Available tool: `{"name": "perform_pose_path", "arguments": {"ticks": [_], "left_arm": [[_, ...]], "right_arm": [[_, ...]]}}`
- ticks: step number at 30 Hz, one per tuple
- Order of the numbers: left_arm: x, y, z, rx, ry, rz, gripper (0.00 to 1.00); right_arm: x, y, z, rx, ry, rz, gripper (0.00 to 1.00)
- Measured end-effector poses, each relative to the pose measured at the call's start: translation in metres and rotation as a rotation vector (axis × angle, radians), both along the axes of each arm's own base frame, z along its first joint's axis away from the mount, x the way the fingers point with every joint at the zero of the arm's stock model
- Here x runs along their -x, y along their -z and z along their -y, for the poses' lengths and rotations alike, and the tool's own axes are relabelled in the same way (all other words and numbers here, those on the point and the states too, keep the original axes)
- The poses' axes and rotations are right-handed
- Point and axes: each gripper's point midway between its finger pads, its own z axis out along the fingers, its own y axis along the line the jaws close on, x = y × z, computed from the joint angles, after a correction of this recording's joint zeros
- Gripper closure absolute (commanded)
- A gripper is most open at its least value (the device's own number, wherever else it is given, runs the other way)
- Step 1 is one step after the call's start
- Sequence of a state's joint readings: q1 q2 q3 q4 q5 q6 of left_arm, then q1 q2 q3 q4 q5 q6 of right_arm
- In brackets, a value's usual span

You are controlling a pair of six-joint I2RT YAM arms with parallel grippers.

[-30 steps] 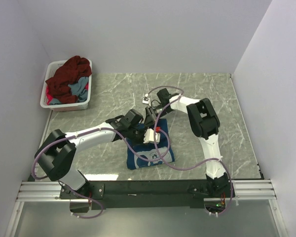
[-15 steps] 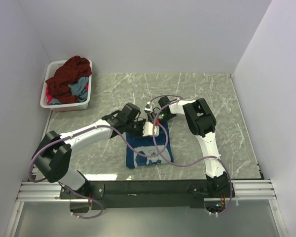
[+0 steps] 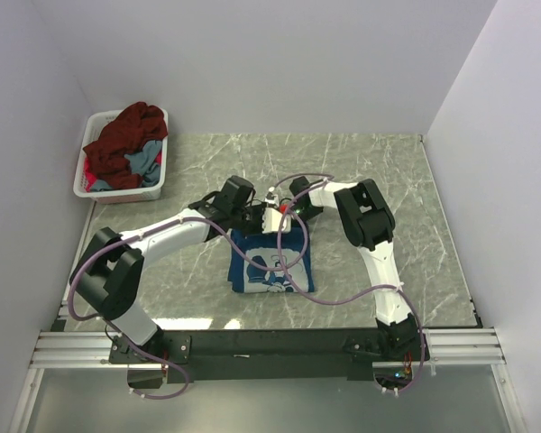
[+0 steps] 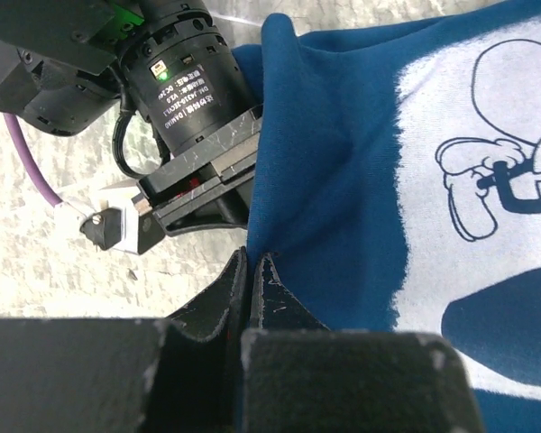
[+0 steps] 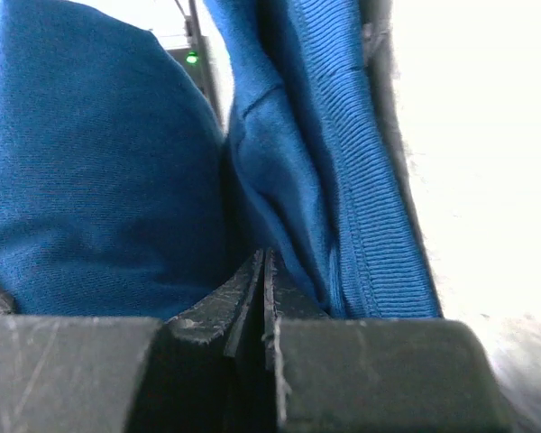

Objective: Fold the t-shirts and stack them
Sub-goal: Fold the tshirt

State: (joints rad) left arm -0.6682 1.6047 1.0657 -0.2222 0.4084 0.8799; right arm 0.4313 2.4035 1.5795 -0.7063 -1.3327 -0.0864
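At the near-centre of the table, just beyond the arm bases, lies the blue t-shirt, partly folded into a rough rectangle with its white cartoon print facing up. Both arms reach in over it and meet at its far edge.

Left claw: jaws pressed together, tips pinching the edge of the blue cloth at the shirt's far-left side. Shirt body spreads away to the right of the tips in the left wrist view, print beyond that.

Right claw: jaws closed on a bunched fold of the same blue t-shirt, ribbed hem running up just right of the tips, more blue cloth filling the left of the right wrist view. It grips the far edge just beside the left claw, the two nearly touching.

Far-left corner of table: white basket, well apart from both claws. Maroon t-shirt heaped on top, spilling over the rim; grey-blue t-shirt showing under it.
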Motion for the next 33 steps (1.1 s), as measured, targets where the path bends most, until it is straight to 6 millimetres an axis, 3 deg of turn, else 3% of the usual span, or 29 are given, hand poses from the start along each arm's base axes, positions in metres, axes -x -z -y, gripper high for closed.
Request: {"name": "perform_pose_path", "arguments": {"ticks": [8, 15, 20, 23, 25, 33], "left_arm": [[0.004, 0.014, -0.005, -0.009, 0.011, 0.021, 1.00], [0.007, 0.004, -0.004, 0.008, 0.027, 0.056, 0.99], [0.011, -0.005, 0.000, 0.027, 0.048, 0.096, 1.00], [0.009, -0.008, 0.002, 0.037, 0.047, 0.112, 1.00], [0.007, -0.009, 0.002, 0.039, 0.044, 0.125, 1.00], [-0.015, -0.009, 0.005, 0.053, 0.010, 0.174, 1.00]], "right_arm": [[-0.013, -0.005, 0.005, 0.084, -0.024, 0.121, 0.89], [-0.034, -0.020, 0.007, 0.111, -0.055, 0.263, 0.89], [-0.032, -0.002, 0.012, 0.145, -0.072, 0.256, 0.89], [-0.025, 0.014, 0.011, 0.135, -0.076, 0.168, 0.90], [-0.022, 0.013, 0.010, 0.120, -0.072, 0.102, 0.90], [-0.020, 0.013, 0.012, 0.127, -0.087, 0.103, 0.92]]}}
